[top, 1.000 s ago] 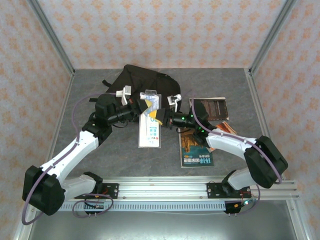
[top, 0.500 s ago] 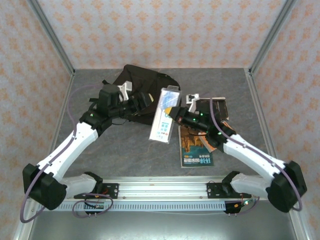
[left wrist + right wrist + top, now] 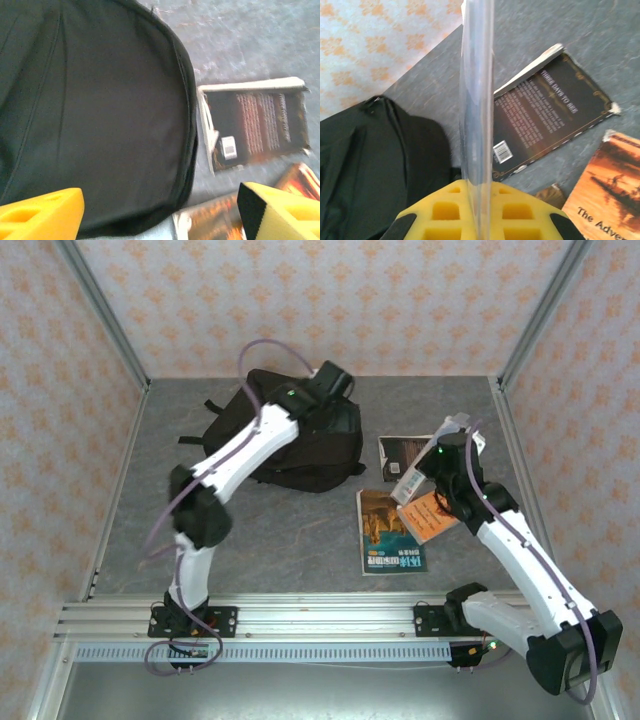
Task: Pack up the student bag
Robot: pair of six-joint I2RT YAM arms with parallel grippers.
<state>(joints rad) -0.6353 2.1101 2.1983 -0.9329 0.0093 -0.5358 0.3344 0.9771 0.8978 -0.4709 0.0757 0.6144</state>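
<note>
The grey table point(image 3: 260, 530) carries everything, walled on 3 sides by patterned panels point(image 3: 320, 300). The black backpack point(image 3: 300, 445) is the biggest thing on it. It lies flat at the far middle of the table, left of the books, with a strap trailing off its left side. From the left wrist camera its rounded, seamed edge curves close past the nearest book.

The 2 arms come next. The left arm point(image 3: 240, 450) reaches up and across so that its end hangs over the far part of the backpack. The right arm point(image 3: 510, 540) rises along the right side and bends in above the books.

3 books lie to the right of the backpack. A black book point(image 3: 400, 448) sits farthest back, just beside the backpack's edge but apart from it. A brown and teal book point(image 3: 388, 537) lies nearer the arm bases. An orange book point(image 3: 430, 518) lies tilted against its right edge.

A clear plastic sleeve point(image 3: 477, 90) stands edge-on above the black book.

The right gripper point(image 3: 477, 192) has its yellow fingers point(image 3: 445, 210) pressed onto the sleeve's lower edge, pinching it. The left gripper point(image 3: 160, 205) is over the backpack with its fingers spread wide and nothing between them.
</note>
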